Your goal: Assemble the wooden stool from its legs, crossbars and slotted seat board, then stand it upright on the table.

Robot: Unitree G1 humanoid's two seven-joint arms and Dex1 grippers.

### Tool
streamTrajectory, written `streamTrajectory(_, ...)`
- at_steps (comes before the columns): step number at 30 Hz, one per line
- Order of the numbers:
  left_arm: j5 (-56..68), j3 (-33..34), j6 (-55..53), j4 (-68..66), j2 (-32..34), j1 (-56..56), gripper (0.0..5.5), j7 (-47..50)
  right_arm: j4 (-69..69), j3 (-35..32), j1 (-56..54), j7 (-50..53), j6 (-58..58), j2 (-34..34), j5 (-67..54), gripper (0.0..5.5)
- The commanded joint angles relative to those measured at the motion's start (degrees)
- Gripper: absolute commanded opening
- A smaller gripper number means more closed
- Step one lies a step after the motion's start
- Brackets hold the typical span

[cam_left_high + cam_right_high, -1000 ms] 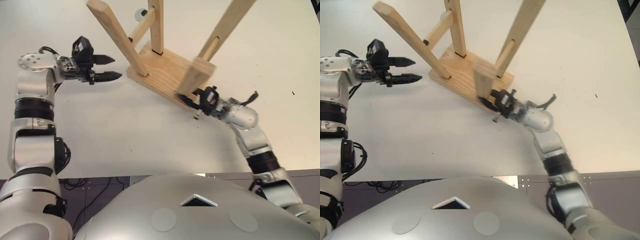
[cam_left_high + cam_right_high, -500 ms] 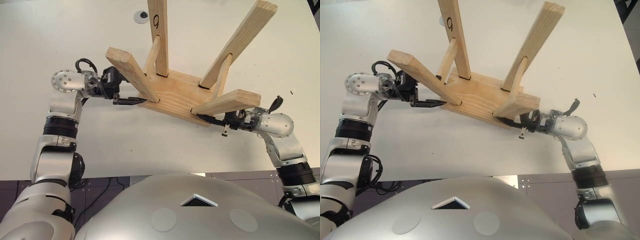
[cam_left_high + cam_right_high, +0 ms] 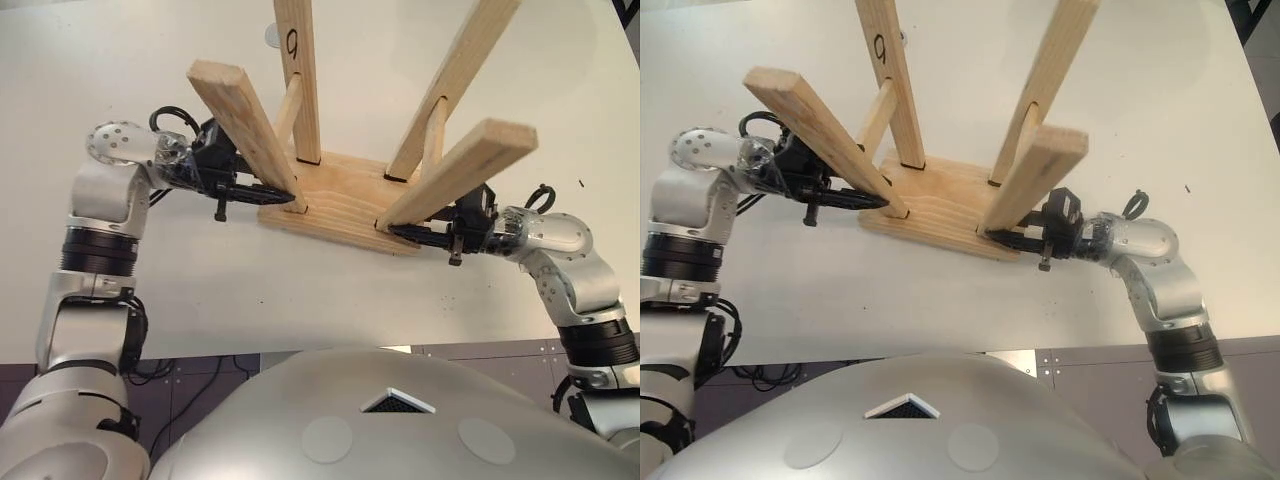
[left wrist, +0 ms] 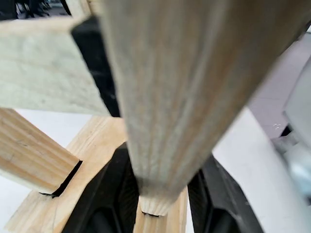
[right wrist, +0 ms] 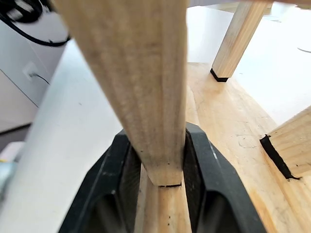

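Left gripper (image 3: 277,190) clenches our upturned stool's (image 3: 330,197) 9 o'clock leg (image 3: 240,120), right gripper (image 3: 400,231) its 3 o'clock leg (image 3: 460,165). We judge: low holds for flipping it upright

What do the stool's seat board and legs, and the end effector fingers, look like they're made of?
Seat board and legs: pale, unpainted wood, possibly pine. Grain lines show and the surface is matte. Fingers: black and slightly glossy, likely moulded plastic or rubber; the look leaves open which.

White table (image 3: 200,285), small round disc (image 3: 269,35) at its far side, dark speck (image 3: 581,183) to the right.
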State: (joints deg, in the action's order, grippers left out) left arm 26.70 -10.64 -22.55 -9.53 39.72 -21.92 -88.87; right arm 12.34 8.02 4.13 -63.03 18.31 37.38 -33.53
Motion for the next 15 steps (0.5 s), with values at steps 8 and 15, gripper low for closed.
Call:
streamTrajectory(8, 5.3, -0.5, -54.3, -20.4, -6.2, -26.2, 1.50, 14.5, -26.0, -13.9, -29.1, 23.1, 50.2, -0.9, -24.5, 1.06)
streamTrajectory(15, 3.4, 4.8, -48.7, -37.7, -7.1, -30.3, 2.66, 17.2, -34.3, -16.1, -34.0, 27.6, 53.0, -1.5, -21.8, 2.55)
